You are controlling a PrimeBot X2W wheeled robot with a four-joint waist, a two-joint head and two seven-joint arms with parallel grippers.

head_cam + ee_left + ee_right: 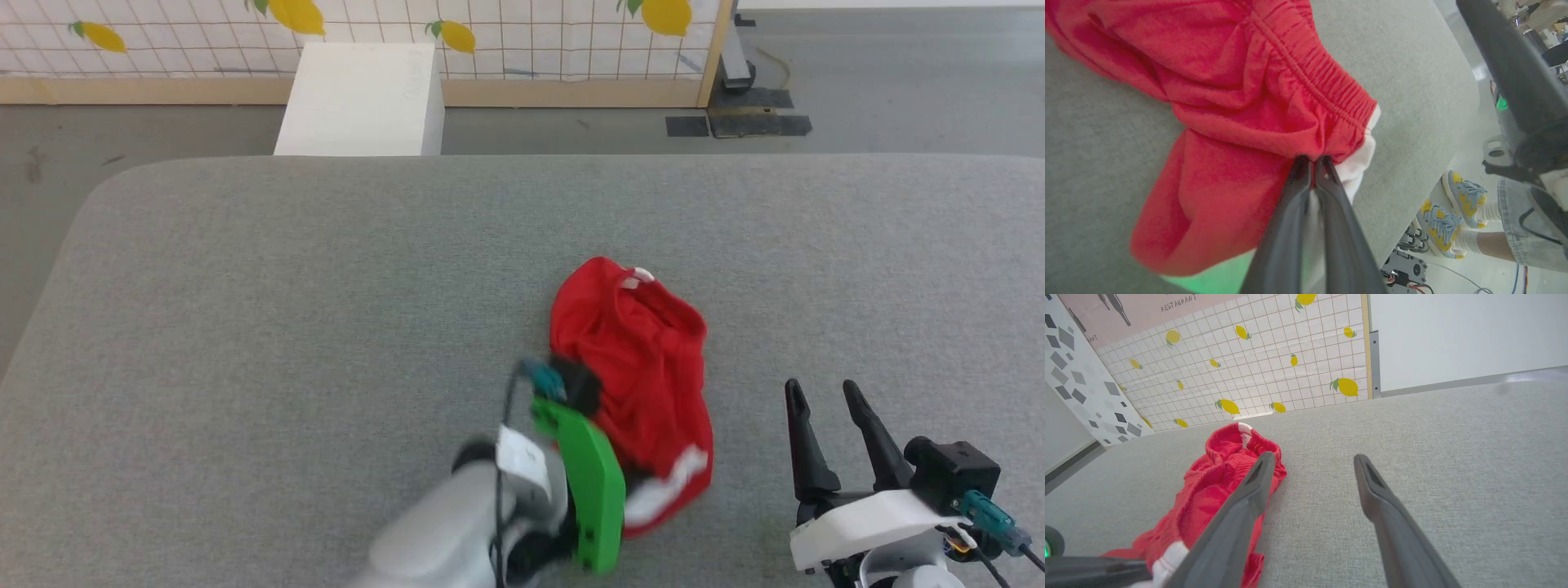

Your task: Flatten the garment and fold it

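Observation:
The garment (637, 367) is a crumpled heap of bright red cloth with white trim, lying right of centre on the grey table (286, 327). In the left wrist view my left gripper (1312, 161) is shut, its tips pinching a fold of the garment (1229, 81) just below the gathered waistband, beside the white trim. In the head view the green wrist cover (592, 482) hides those fingers. My right gripper (824, 396) stands open to the right of the heap, apart from it. Seen from the right wrist, the right gripper (1313, 459) holds nothing, and the garment (1216, 486) lies to its left.
A white box (363, 98) stands on the floor past the table's far edge, before a lemon-patterned tiled wall (490, 33). A person's feet in grey and yellow shoes (1453, 212) are beside the table's edge. Bare grey table surface spreads left and far.

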